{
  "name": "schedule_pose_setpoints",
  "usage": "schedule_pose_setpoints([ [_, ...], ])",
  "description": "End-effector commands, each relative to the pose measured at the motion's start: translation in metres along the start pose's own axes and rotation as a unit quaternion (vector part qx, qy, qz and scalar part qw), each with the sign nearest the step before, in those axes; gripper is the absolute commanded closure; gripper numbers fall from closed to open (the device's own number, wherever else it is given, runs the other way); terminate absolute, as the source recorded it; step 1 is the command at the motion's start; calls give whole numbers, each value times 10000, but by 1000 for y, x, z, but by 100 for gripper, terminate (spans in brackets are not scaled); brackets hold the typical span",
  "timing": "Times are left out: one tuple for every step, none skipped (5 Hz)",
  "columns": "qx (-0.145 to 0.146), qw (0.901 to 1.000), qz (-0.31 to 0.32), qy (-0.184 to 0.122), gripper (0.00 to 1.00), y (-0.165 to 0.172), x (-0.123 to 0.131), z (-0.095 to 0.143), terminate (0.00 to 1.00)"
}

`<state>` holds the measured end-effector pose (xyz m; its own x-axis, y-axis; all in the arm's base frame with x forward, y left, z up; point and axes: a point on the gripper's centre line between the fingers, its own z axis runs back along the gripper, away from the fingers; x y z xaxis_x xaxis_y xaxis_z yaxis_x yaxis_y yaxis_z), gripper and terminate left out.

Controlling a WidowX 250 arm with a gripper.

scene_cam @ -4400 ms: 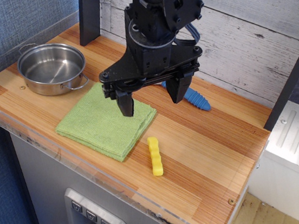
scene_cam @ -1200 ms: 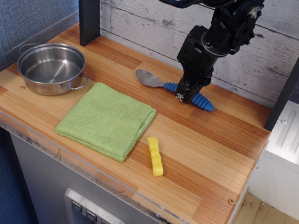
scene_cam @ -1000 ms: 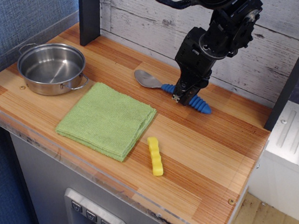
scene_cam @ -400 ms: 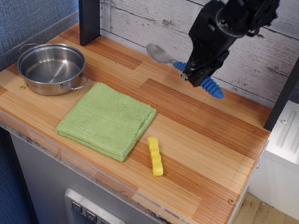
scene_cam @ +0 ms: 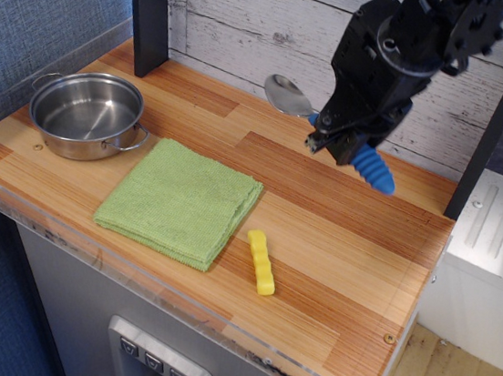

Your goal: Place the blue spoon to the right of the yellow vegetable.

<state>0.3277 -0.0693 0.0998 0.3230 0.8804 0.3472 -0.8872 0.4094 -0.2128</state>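
Carrying | gripper (scene_cam: 337, 150) clamped on blue spoon (scene_cam: 373, 169), held aloft | advice: lower gently right of yellow vegetable (scene_cam: 261, 262), clear of it

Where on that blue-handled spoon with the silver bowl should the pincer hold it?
Probably the thick ribbed bright-blue handle of the blue-handled spoon, gripped mid-length from above, as the black pincer appears to hold it now. The ribs likely resist slipping, whereas the smooth silver bowl looks harder to pinch.
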Motion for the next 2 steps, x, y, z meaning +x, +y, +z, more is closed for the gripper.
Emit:
schedule_pose_setpoints([
  [-853, 9744, -2028, 468, 100, 22, -27, 30, 0],
  [-715, 9528, -2916, 455, 100, 28, -35, 29, 0],
])
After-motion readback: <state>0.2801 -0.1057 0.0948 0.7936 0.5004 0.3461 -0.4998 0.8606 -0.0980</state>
